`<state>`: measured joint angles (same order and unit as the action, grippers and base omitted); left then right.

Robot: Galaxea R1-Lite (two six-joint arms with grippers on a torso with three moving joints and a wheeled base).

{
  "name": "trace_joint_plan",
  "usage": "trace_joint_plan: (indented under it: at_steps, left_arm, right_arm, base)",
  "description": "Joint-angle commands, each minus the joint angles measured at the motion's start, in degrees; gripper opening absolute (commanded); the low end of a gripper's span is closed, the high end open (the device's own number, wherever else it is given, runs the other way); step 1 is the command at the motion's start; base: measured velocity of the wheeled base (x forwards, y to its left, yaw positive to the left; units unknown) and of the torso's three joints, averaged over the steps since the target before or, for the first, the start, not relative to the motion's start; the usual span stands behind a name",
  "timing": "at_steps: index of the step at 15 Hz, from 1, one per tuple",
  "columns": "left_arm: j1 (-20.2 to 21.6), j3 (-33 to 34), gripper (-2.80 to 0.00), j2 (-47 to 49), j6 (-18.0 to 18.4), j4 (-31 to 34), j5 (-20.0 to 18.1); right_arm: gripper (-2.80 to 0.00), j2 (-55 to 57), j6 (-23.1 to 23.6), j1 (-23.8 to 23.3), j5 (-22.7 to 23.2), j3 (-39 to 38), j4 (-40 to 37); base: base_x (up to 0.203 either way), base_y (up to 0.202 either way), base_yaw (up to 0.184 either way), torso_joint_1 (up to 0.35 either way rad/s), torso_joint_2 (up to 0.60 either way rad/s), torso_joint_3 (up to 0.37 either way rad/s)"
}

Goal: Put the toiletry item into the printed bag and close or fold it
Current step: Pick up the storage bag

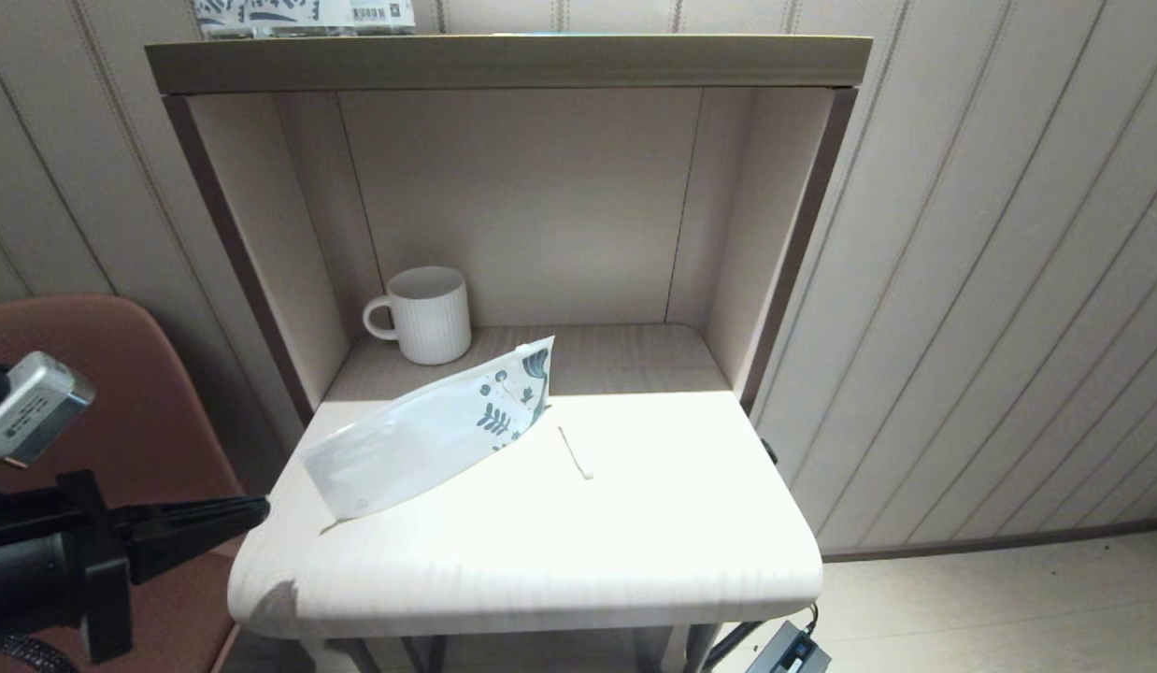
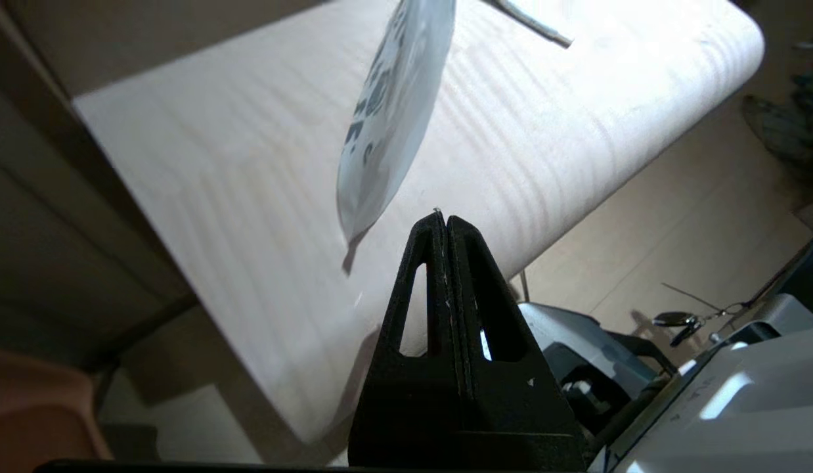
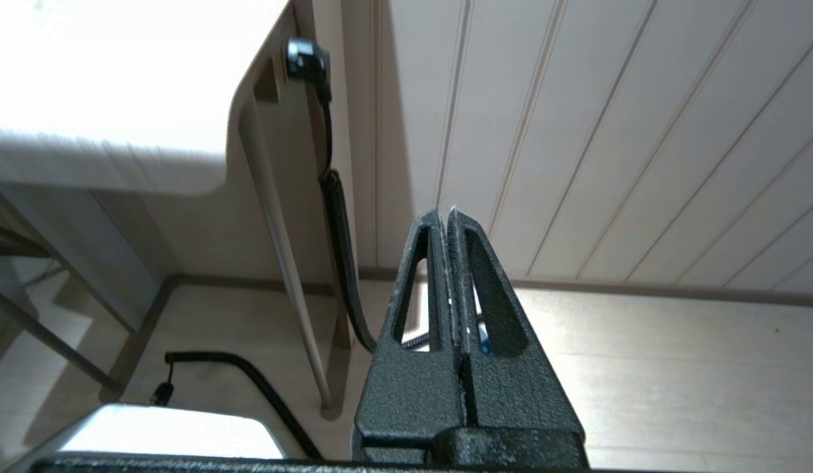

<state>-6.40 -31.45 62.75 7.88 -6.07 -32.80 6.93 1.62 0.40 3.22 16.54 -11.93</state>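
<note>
The printed bag (image 1: pixel 438 433), a long white pouch with dark leaf print at its far end, lies slantwise on the pale table (image 1: pixel 560 551). It also shows in the left wrist view as the printed bag (image 2: pixel 393 112). The toiletry item (image 1: pixel 575 453), a thin white stick, lies on the table just right of the bag, apart from it; the toiletry item (image 2: pixel 531 23) also shows in the left wrist view. My left gripper (image 1: pixel 261 509) hovers at the table's left front edge, shut and empty, near the bag's plain end. My right gripper (image 3: pixel 446 217) is shut, empty, low beside the table, facing the wall.
A white ribbed mug (image 1: pixel 427 314) stands at the back left inside the shelf alcove (image 1: pixel 522 206). A printed package with a barcode (image 1: pixel 307 14) lies on top of the shelf. A reddish chair (image 1: pixel 121 402) stands left of the table. Cables (image 3: pixel 334 217) run down beside the table leg.
</note>
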Motion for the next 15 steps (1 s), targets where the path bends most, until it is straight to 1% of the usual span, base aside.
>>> trace_joint_plan:
  at_steps: [1, 2, 3, 5, 7, 9, 11, 13, 15]
  left_arm:
    - [-2.45, -0.1, -2.8, 3.85, -0.71, -2.67, -0.17]
    - [-3.74, -0.17, -2.8, 4.0, -2.15, -4.29, -0.04]
    - [-4.06, -0.19, -2.8, 4.05, -2.61, -5.03, 0.01]
    - [-4.06, 0.16, -2.8, 4.05, -2.7, -5.28, 0.1]
    - [-4.06, 0.77, -2.8, 3.22, -2.76, -5.27, 0.3]
    - [-3.79, 0.95, -2.8, 2.5, -2.75, -5.27, 0.54]
    - [-3.79, 1.56, -2.8, 0.99, -2.53, -5.25, 0.93]
    - [-3.79, 1.48, -2.8, 0.79, -2.43, -5.27, 2.59]
    - [-3.79, 1.74, -2.8, 0.97, -2.5, -5.1, 3.38]
  right_arm:
    - [-2.8, 5.44, -0.09, 0.15, 0.08, 3.6, 0.2]
    - [-2.8, 8.48, -0.48, 0.27, 0.17, 6.14, 0.25]
    - [-2.8, 12.58, -1.2, 0.48, 0.4, 9.08, 0.41]
    - [-2.8, 21.55, -3.49, 1.02, 1.1, 15.77, 1.57]
    - [-2.8, 29.52, -4.88, 1.39, 1.62, 20.85, 3.62]
    - [-2.8, 33.88, -5.6, 1.94, 3.01, 24.98, 5.13]
    - [-2.8, 35.94, -5.75, 2.14, 4.38, 26.14, 5.43]
    - [-2.8, 36.74, -5.75, 2.15, 5.58, 26.36, 5.61]
    - [-2.8, 37.54, -5.84, 2.17, 7.54, 27.35, 5.61]
  base:
    - [0.0, 0.0, 0.0, 0.0, 0.0, 0.0]
    - [0.0, 0.0, 0.0, 0.0, 0.0, 0.0]
    - [0.0, 0.0, 0.0, 0.0, 0.0, 0.0]
    - [0.0, 0.0, 0.0, 0.0, 0.0, 0.0]
    - [0.0, 0.0, 0.0, 0.0, 0.0, 0.0]
    - [0.0, 0.0, 0.0, 0.0, 0.0, 0.0]
    - [0.0, 0.0, 0.0, 0.0, 0.0, 0.0]
    - [0.0, 0.0, 0.0, 0.0, 0.0, 0.0]
    - [0.0, 0.0, 0.0, 0.0, 0.0, 0.0]
